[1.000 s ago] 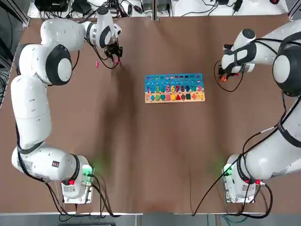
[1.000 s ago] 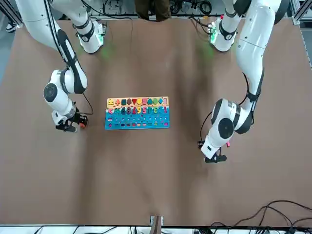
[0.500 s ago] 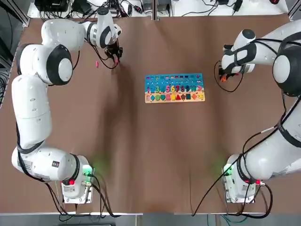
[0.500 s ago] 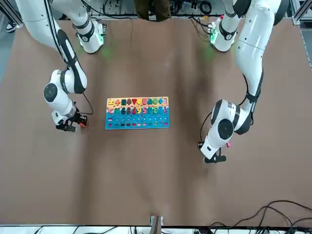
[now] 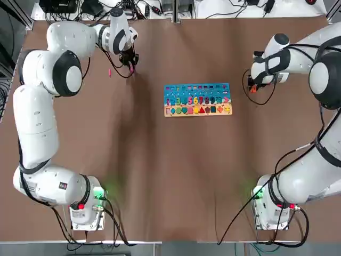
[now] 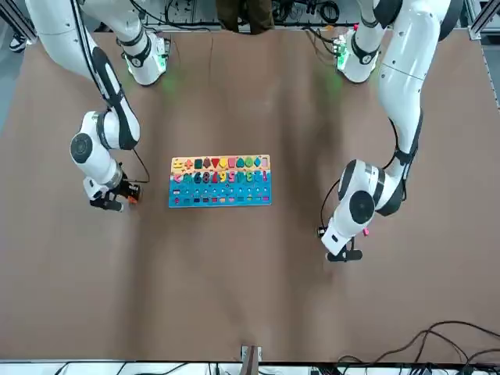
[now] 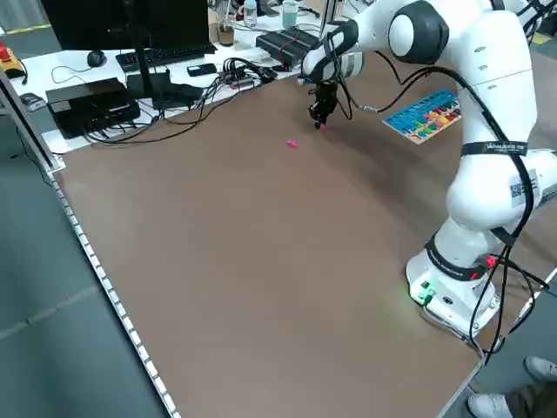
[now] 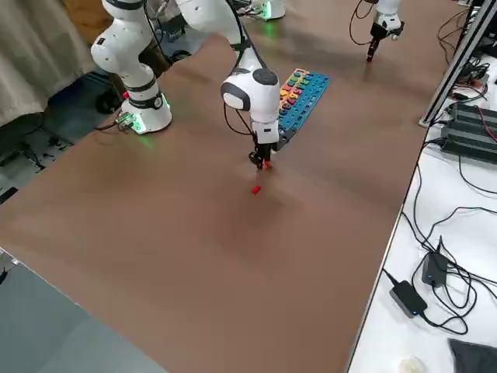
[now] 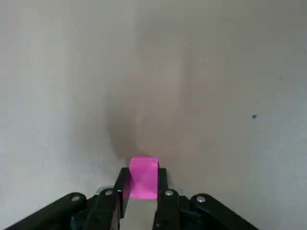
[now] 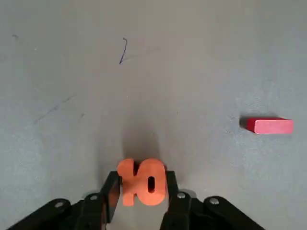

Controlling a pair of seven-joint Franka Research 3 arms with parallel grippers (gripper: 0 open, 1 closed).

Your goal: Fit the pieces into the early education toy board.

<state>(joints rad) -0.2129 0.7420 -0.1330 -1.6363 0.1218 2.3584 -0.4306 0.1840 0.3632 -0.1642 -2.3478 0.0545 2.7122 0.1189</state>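
Left wrist: pink piece [image 9: 143, 177] between fingers [image 9: 120, 184].

We are counting one toy board [image 5: 197, 100] and four loose pieces — two pink, two orange-red. We are seeing one pink piece [image 9: 143, 177] between fingers, one pink piece [image 5: 110, 72] lying apart, an orange "10" [image 10: 142, 182] and a red bar [image 10: 269, 125] — plus two arms.

Toy board [image 5: 197, 100] lies flat mid-table. Pink piece [image 9: 143, 177] and orange "10" piece [image 10: 142, 182] each sit between fingers; red bar [image 10: 269, 125] lies flat nearby.
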